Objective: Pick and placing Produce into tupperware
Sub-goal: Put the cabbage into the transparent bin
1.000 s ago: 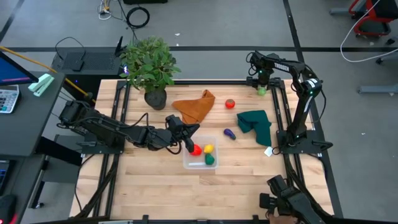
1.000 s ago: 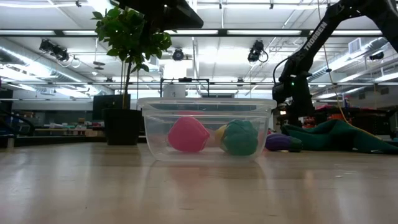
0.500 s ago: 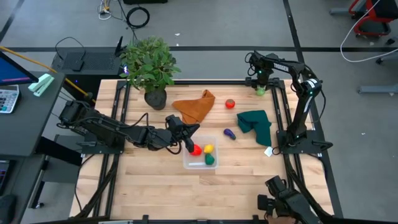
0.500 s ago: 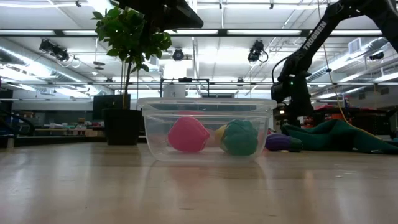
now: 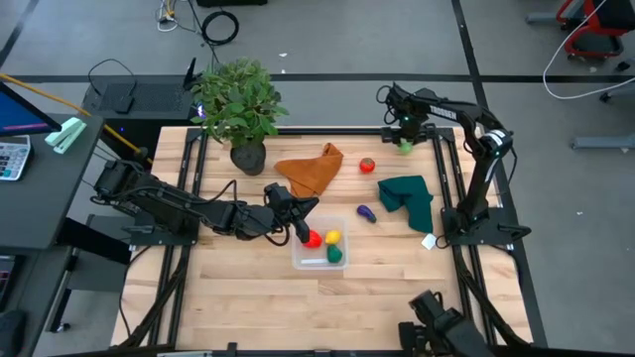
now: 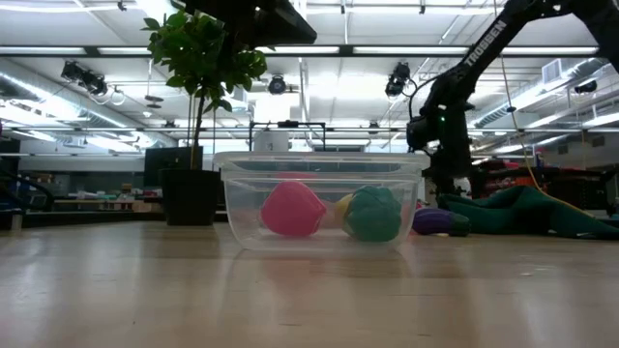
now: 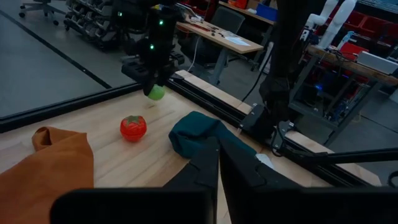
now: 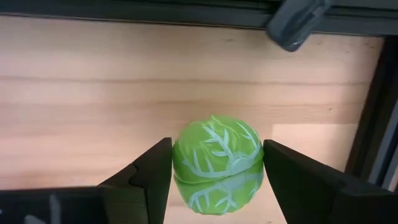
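Gripping the green cabbage (image 8: 217, 163), your right tool (image 8: 217, 171) is carrying it above the surface (image 5: 248, 288) toward the tupperware (image 5: 319, 260), left tool (image 5: 300, 231) shut.

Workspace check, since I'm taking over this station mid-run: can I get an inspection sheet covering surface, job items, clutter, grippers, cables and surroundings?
Surface: wooden table in a black frame.
Job's things: clear tupperware holds red, yellow and green pieces; a tomato and a purple piece lie on the wood; a green cabbage sits between the right gripper's fingers.
Clutter: orange cloth, dark green cloth, potted plant.
Grippers: right gripper at the far right corner, closed on the cabbage; left gripper shut, at the tupperware's edge.
Cables: a coil on the floor beyond the table.
Surroundings: side desk with calculator; dark gear at the near right edge.
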### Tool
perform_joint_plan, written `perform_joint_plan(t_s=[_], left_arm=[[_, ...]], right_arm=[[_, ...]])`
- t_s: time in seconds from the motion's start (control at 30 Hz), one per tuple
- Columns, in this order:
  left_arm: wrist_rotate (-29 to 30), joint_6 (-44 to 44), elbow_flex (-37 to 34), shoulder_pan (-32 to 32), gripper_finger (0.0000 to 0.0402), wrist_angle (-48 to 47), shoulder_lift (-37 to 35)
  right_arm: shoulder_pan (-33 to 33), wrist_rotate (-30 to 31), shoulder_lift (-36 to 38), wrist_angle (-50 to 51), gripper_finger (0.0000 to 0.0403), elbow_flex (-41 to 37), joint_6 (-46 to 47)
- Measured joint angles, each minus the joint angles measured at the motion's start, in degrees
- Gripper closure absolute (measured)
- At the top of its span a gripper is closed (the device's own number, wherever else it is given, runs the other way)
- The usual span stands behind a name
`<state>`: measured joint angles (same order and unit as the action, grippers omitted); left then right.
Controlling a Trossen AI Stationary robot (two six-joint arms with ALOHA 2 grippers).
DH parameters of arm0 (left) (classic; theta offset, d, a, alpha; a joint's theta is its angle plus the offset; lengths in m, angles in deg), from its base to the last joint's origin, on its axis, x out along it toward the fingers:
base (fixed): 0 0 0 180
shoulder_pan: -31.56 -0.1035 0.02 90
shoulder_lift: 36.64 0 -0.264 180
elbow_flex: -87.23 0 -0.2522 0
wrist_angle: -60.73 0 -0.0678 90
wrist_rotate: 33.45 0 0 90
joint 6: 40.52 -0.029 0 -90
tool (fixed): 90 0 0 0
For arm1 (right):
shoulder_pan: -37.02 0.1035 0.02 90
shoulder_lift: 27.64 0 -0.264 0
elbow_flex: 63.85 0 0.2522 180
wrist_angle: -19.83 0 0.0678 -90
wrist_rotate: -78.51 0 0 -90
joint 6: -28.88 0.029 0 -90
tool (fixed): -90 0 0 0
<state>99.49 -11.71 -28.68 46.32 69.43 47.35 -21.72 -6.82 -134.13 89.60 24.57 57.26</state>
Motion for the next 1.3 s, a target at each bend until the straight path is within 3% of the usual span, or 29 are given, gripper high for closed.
perform_joint_plan(t_s=[0.23,0.5,0.87,1.3], left_arm=[[0.0,0.0,0.0,0.0,0.0394,0.0,0.0],[-4.2,-2.3,0.0,0.2,0.0371,0.0,0.0],[-4.5,-4.0,0.0,2.1,0.0395,-0.8,0.0],[-5.2,-4.0,0.0,5.2,0.0392,-10.6,0.0]], right_arm=[[4.1,-2.5,4.7,0.3,0.0202,0.0,-0.1],[11.4,-3.7,10.9,3.2,0.0202,0.0,-0.1],[26.1,-6.7,17.8,5.3,0.0202,0.0,4.6],[44.3,-11.1,22.3,5.1,0.0202,0.0,14.5]])
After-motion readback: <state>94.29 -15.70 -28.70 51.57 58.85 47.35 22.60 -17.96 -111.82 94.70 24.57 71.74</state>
